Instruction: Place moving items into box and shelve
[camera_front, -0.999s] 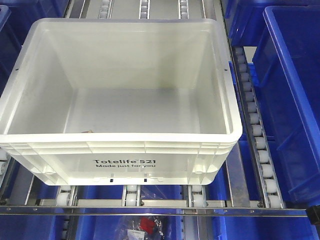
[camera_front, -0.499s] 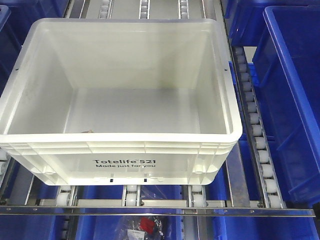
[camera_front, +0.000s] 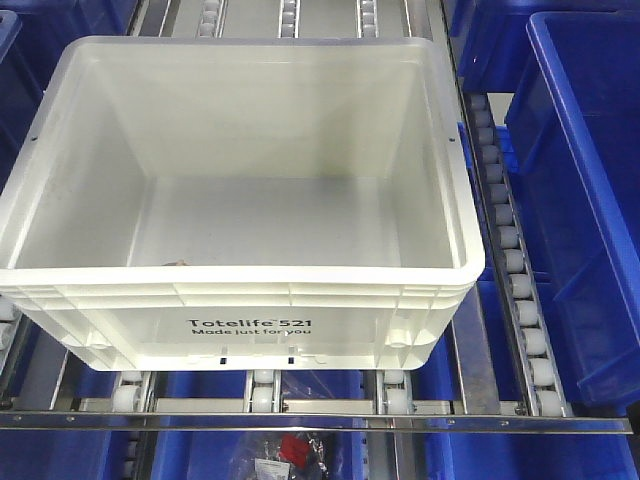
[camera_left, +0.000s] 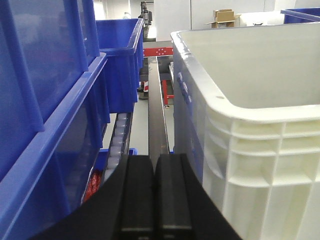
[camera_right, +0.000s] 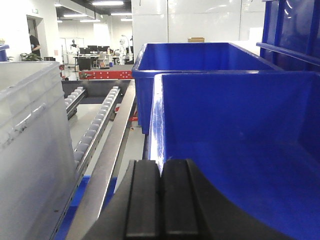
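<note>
Roller shelf (camera_front: 505, 262) bearing white box (camera_front: 250, 325), seemingly toyless. Left tool (camera_left: 154, 195) and right tool (camera_right: 161, 197) pressed closed, empty, flanking it. Next: grip sides, push home.

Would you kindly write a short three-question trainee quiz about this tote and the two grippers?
1. True or false: the white tote rests on roller tracks.
2. Which gripper has the tote on its right? A left gripper B right gripper
3. Fill in: both grippers' fingers are pressed ____, holding nothing.

Key: 1 true; 2 A; 3 together. No plush toys can be made out in the tote; only a small brownish scrap shows.
</note>
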